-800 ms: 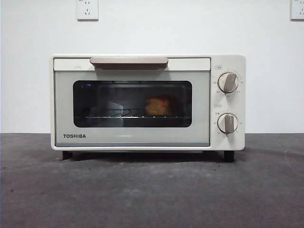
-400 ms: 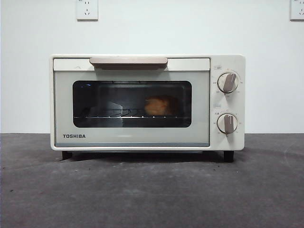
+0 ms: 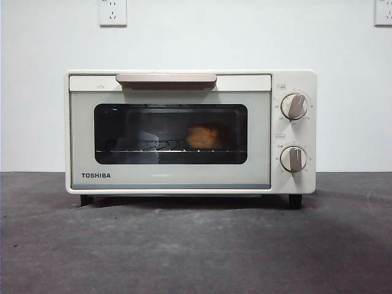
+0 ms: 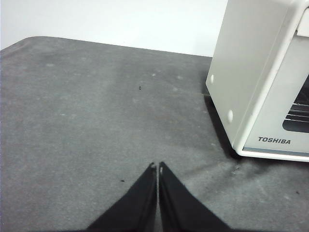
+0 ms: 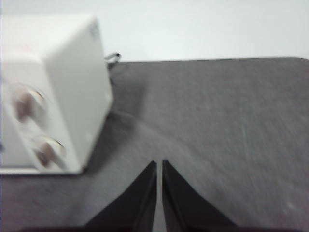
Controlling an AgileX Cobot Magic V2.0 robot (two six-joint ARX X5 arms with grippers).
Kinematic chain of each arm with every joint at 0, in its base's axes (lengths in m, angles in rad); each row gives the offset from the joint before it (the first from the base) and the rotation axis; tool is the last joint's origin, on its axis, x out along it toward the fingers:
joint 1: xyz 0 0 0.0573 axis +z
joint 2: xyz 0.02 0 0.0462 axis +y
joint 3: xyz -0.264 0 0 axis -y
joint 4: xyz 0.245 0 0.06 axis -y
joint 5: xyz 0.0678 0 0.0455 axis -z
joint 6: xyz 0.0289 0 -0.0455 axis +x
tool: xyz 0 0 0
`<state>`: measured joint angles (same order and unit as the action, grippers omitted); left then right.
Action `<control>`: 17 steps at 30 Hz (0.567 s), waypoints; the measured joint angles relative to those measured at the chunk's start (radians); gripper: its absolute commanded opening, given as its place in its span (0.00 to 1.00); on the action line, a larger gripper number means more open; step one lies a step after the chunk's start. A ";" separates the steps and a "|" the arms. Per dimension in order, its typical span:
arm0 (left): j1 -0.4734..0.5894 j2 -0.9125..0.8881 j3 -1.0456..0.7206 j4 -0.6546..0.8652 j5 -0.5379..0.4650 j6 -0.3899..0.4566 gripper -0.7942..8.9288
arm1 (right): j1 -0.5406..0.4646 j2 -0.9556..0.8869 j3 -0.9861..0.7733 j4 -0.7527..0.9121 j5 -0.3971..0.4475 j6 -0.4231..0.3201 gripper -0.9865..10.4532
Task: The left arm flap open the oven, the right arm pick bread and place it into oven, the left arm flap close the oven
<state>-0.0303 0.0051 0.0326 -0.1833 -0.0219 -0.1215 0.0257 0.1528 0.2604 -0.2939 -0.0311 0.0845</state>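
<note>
The cream-white TOSHIBA oven (image 3: 190, 131) stands in the middle of the table with its door shut, tan handle (image 3: 166, 79) up top. Through the dark window the golden-brown bread (image 3: 204, 136) rests on the wire rack, right of centre. My left gripper (image 4: 157, 167) hovers over bare table beside the oven's (image 4: 260, 77) left side, jaws shut and holding nothing. My right gripper (image 5: 159, 164) hangs over the table off the oven's (image 5: 53, 92) knob side, also shut and holding nothing. Neither arm shows in the front view.
Dark grey table (image 3: 196, 245) spreads in front of the oven. A white wall with two sockets (image 3: 113, 12) stands behind. Two beige knobs (image 3: 294, 106) sit on the oven's right panel.
</note>
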 measured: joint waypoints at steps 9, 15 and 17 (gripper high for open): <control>0.000 0.000 0.000 0.000 0.000 0.000 0.09 | -0.034 -0.141 -0.196 0.022 0.000 -0.018 0.10; 0.000 0.000 0.000 0.000 -0.001 0.000 0.09 | -0.035 -0.147 -0.237 0.111 0.001 -0.033 0.10; 0.000 0.000 0.000 0.000 -0.002 0.000 0.09 | -0.035 -0.146 -0.241 0.119 0.000 -0.035 0.10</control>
<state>-0.0303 0.0051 0.0326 -0.1833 -0.0235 -0.1215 -0.0097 0.0067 0.0189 -0.1753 -0.0307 0.0490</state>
